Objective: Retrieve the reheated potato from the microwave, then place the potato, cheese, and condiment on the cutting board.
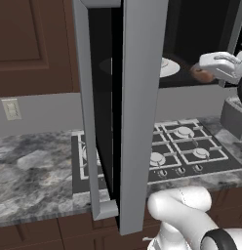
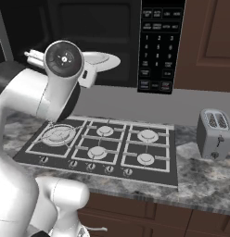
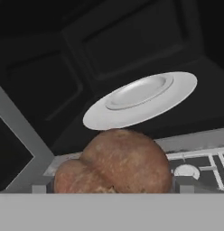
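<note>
The microwave [image 2: 156, 46] hangs over the stove with its door [image 1: 137, 112] swung wide open. A white plate [image 3: 141, 97] lies inside it. The brown potato [image 3: 118, 160] is held in my gripper, off the plate, nearer the opening, also seen as a brown lump [image 1: 205, 74] under my hand. My gripper [image 3: 113, 185] reaches into the cavity and is closed on the potato, its two tips pressed against either side of it. The cheese, the condiment and the cutting board are out of view.
The open door [image 1: 137, 112] juts out over the counter front, left of my arm. Below lies a black stove [image 2: 103, 143] with several burners. A silver toaster [image 2: 213, 134] stands on the marble counter [image 1: 30, 171] at the right.
</note>
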Motion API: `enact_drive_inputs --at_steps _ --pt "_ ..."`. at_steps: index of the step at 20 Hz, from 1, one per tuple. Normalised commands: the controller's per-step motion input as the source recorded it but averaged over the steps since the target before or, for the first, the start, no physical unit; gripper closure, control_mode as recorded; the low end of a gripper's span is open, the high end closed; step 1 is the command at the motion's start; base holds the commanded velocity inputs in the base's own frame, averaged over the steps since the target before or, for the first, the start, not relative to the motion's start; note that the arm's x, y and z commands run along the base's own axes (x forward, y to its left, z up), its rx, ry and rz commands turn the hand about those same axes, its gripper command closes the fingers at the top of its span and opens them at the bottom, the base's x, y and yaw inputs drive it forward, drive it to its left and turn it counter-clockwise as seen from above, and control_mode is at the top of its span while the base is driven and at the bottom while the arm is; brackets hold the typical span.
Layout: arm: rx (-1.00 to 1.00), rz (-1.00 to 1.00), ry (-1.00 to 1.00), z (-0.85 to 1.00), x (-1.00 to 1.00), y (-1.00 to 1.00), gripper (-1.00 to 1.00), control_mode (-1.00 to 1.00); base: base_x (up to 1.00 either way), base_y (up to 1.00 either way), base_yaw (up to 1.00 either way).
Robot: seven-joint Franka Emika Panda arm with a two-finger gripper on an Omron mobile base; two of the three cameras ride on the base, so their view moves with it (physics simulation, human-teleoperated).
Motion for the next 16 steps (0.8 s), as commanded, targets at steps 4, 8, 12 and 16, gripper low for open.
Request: enact_drive_inputs --at_steps 4,8,12,16 --pt "-0.04 0.0 0.07 -0.32 -0.67 -0.16 1.0 -1.0 0.0 0.0 0.0" --pt "-0.06 0.0 0.14 -0.56 -0.55 -0.03 1.0 -1.0 0.0 0.0 0.0" --pt "-0.12 -0.02 0.17 -0.71 -0.35 0.0 1.0 -1.0 0.0 0.0 0.0" --pt "-0.12 -0.1 0.29 -0.8 0.03 0.0 1.0 -1.0 0.0 0.0 0.0"
